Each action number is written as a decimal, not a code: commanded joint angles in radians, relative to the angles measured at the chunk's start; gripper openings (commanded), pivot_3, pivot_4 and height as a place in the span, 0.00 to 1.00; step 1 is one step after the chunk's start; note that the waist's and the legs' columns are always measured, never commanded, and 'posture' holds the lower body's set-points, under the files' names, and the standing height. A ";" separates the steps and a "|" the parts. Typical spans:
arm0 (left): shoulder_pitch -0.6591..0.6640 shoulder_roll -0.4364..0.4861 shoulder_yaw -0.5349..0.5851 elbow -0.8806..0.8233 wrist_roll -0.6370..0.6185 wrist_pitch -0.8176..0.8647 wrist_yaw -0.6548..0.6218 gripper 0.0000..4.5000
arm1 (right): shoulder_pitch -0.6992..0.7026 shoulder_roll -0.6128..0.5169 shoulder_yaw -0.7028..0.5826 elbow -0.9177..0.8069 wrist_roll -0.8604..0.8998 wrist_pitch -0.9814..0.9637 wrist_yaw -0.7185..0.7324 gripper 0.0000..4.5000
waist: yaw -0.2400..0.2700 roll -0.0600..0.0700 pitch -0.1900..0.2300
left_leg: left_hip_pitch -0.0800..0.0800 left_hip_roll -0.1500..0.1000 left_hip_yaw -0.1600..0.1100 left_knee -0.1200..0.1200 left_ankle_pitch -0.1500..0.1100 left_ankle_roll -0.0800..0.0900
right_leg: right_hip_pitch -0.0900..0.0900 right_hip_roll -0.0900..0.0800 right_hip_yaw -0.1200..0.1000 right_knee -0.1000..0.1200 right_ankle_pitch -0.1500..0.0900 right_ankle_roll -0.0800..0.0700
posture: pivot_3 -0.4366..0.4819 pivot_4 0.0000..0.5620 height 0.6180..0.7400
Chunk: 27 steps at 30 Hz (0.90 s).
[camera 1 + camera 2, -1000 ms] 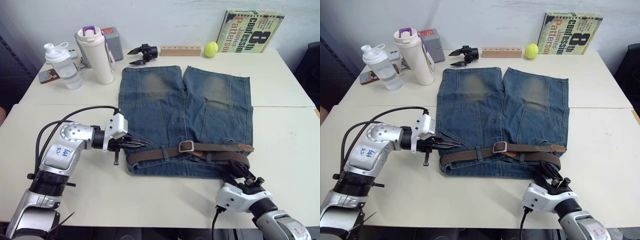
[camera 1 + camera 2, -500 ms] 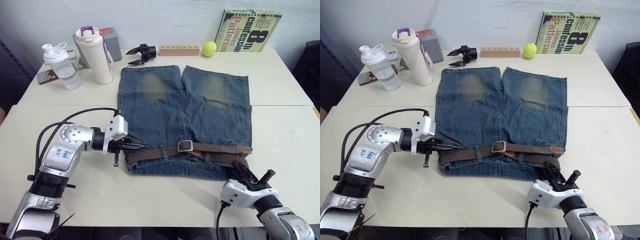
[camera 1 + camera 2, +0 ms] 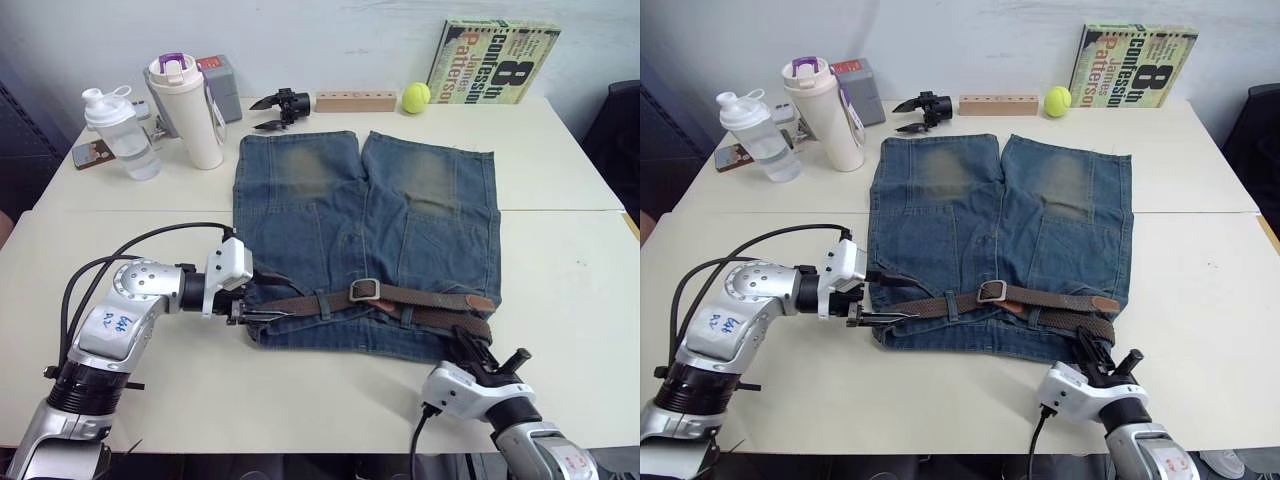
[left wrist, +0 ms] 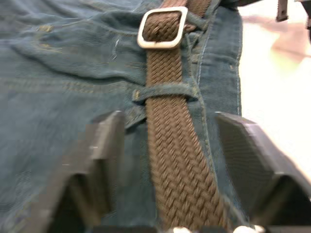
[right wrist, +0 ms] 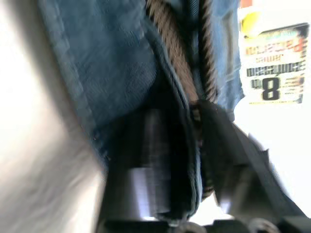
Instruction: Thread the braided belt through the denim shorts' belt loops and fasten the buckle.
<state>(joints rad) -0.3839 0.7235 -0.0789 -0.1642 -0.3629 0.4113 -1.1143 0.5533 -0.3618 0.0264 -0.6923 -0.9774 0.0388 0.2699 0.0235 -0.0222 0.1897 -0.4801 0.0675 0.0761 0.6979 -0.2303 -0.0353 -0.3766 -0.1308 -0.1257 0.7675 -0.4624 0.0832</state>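
Observation:
The denim shorts [image 3: 365, 215] lie flat on the table, waistband nearest me. The braided belt [image 3: 310, 302] runs along the waistband under a belt loop [image 4: 165, 91]. Its buckle [image 3: 365, 290] sits near the middle and its tan tip [image 3: 480, 302] points right. My left gripper [image 3: 275, 300] is open at the waistband's left end, with the belt lying between its fingers [image 4: 104, 141]. My right gripper [image 3: 493, 350] is at the shorts' near right corner. It is nearly shut, with the waistband edge and belt [image 5: 180, 53] between its fingers.
At the back left stand a shaker bottle [image 3: 120, 130], a white tumbler [image 3: 190, 110], a grey box [image 3: 222, 85] and a phone [image 3: 90, 152]. Along the back edge are a black clamp-like tool [image 3: 280, 105], a wooden block [image 3: 355, 100], a tennis ball [image 3: 415, 96] and a book [image 3: 495, 60].
My left gripper's fingers have spread from shut to open around the belt's left end. The right gripper has edged in under the shorts' corner. The head view has shifted slightly.

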 commanded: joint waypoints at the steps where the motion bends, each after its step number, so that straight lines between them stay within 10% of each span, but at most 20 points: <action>1: 0.002 0.011 0.028 -0.038 -0.019 0.007 0.007 0.99 | 0.003 0.003 0.016 0.002 -0.022 -0.010 -0.008 0.36 | 0.000 0.000 0.000 | 0.000 0.000 0.000 0.000 0.000 0.000 | 0.000 0.000 0.000 0.000 0.000 0.000 | 0.48 0.27 0.32; 11: 0.009 0.014 0.022 -0.039 -0.010 0.001 0.007 0.99 | 0.001 0.027 0.041 0.003 -0.066 -0.005 -0.047 0.36 | 0.000 0.000 0.000 | 0.000 0.000 0.000 0.000 0.000 0.000 | 0.000 0.000 0.005 0.000 0.000 0.000 | 0.48 0.27 0.32; 16: 0.011 0.013 0.024 -0.044 -0.004 -0.001 0.020 1.00 | 0.000 0.036 0.040 0.010 -0.079 0.004 -0.063 0.01 | 0.000 0.000 0.000 | 0.000 0.000 0.000 0.000 0.000 0.000 | 0.000 0.000 0.005 0.000 0.000 0.000 | 0.48 0.27 0.32; 27: -0.028 0.035 -0.030 -0.016 0.032 -0.021 -0.024 1.00 | -0.031 0.057 0.069 0.042 -0.089 0.005 -0.081 0.01 | 0.000 -0.001 -0.001 | 0.000 0.000 0.001 0.001 0.000 0.000 | 0.000 0.000 0.006 0.000 0.000 0.000 | 0.48 0.27 0.32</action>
<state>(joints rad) -0.3885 0.7458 -0.0966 -0.1786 -0.3456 0.4118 -1.1185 0.5263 -0.3171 0.0810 -0.6554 -1.0540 0.0438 0.2048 0.0231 -0.0232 0.1891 -0.4801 0.0677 0.0768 0.6987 -0.2306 -0.0357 -0.3769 -0.1303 -0.1200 0.7680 -0.4625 0.0830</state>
